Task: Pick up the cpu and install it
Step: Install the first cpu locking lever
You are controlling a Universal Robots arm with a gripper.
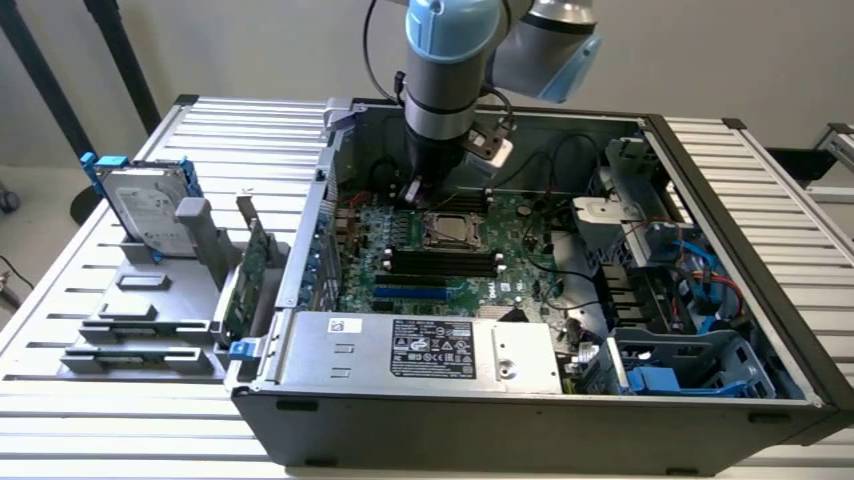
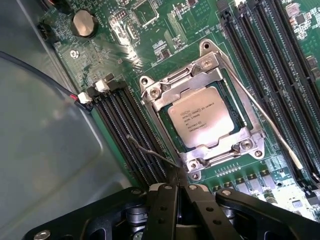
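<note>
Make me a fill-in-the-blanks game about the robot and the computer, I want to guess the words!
1. The cpu sits inside its socket frame on a ____ circuit board.
2. The gripper near the socket frame is ____, not open.
3. The hard drive with blue rails stands ____ the computer case, on a grey rack.
Missing words: green; shut; outside.
</note>
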